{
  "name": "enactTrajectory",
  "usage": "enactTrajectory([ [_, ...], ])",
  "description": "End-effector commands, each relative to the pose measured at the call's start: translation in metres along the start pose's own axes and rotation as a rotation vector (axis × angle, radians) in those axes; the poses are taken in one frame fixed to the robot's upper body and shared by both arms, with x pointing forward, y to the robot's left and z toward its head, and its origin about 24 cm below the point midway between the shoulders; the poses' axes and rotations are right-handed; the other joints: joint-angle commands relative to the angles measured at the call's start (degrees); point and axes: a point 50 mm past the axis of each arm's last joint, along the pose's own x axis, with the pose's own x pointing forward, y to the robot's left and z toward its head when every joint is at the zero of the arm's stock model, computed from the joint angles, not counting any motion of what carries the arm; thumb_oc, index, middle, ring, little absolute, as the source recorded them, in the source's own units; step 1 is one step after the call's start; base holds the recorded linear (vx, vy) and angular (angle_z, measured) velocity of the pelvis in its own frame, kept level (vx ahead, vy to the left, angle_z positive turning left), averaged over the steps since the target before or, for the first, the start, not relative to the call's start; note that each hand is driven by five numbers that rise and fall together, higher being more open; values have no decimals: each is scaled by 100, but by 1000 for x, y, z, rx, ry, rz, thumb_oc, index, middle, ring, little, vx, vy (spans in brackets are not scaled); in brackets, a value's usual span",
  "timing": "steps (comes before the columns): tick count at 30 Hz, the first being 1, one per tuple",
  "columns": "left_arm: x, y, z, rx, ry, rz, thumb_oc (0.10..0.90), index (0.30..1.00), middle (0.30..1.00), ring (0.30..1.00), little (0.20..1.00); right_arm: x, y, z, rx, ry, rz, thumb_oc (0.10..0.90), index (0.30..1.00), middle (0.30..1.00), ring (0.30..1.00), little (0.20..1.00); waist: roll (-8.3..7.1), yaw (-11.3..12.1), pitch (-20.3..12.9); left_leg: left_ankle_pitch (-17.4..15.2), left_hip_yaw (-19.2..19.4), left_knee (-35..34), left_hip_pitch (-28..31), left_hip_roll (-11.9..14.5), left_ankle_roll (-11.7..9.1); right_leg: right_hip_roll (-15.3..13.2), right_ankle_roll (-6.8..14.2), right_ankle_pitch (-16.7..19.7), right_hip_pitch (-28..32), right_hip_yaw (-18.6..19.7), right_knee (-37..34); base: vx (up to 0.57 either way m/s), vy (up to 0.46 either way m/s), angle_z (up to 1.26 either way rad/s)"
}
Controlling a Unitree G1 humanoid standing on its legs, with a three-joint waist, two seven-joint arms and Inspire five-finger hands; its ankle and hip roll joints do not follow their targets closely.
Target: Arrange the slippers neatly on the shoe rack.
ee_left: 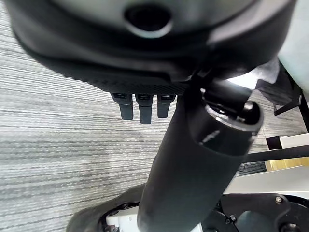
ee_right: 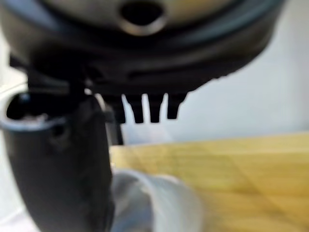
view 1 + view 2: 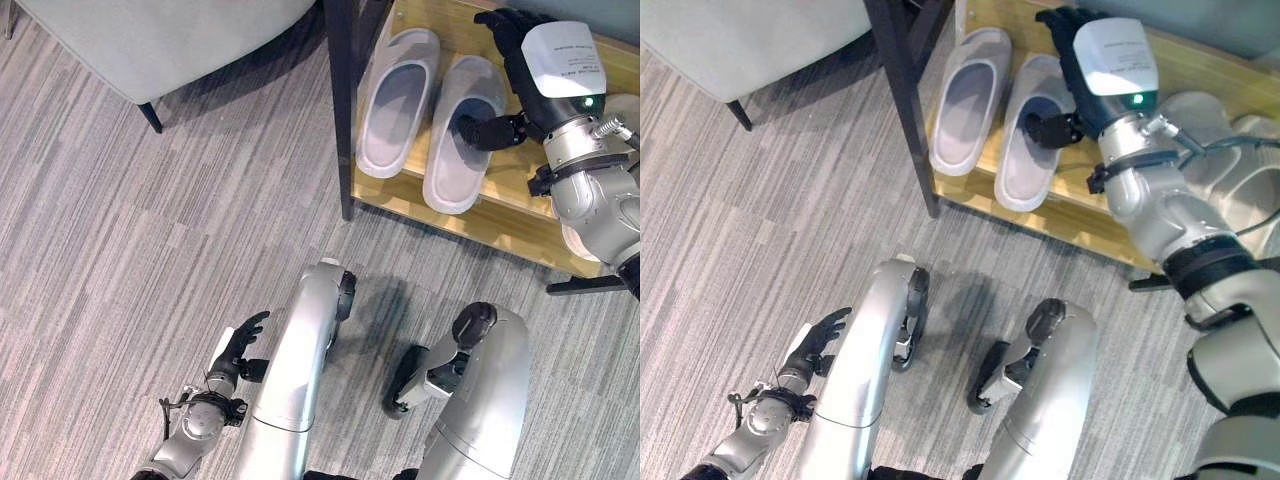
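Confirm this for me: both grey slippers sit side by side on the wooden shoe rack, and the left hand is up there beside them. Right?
Not quite. The two grey slippers do sit side by side on the wooden shoe rack, but the hand beside them is the right hand, its thumb against the nearer slipper's edge. The left eye view shows this; the left hand hangs low over the floor.

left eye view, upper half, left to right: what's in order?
Grey chair → dark rack post → left slipper → right slipper → right hand, its thumb on the right slipper.
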Motion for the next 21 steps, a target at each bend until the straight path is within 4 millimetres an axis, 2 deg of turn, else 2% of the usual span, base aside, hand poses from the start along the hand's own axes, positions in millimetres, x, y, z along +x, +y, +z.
enactTrajectory([
  [1, -9, -4, 11, -13, -78, -21, 800, 900, 900, 900, 900, 8, -59, 3, 36, -60, -217, 800, 900, 900, 900, 900, -23, 236, -196, -596, -376, -79, 63, 332, -534, 224, -372, 620, 170, 475, 376, 0, 0, 0],
  [7, -9, -3, 11, -27, -81, 5, 800, 900, 900, 900, 900, -10, -55, 12, 190, -77, -294, 800, 900, 900, 900, 900, -71, 77, -196, -580, -318, -52, 63, 337, -551, 236, -337, 624, 127, 487, 469, -15, -6, -4],
  [12, -6, -2, 15, -31, -94, 16, 800, 900, 900, 900, 900, -23, -43, 13, 359, -19, -342, 800, 900, 900, 900, 900, -103, 16, -196, -595, -287, -17, 63, 338, -563, 257, -314, 638, 117, 471, 514, -3, 1, -2],
  [15, -3, -3, 18, -36, -102, 23, 800, 900, 900, 900, 900, -33, -23, 22, 581, 39, -357, 800, 900, 900, 900, 900, -131, -54, -196, -609, -242, -1, 63, 347, -565, 265, -291, 672, 113, 450, 542, -17, 20, -10],
  [21, 0, -4, 22, -30, -110, 33, 800, 900, 900, 900, 900, -40, -2, 35, 750, 81, -339, 800, 900, 900, 900, 900, -162, -64, -196, -642, -213, 51, 63, 384, -567, 275, -244, 739, 82, 418, 537, -7, 7, -5],
])
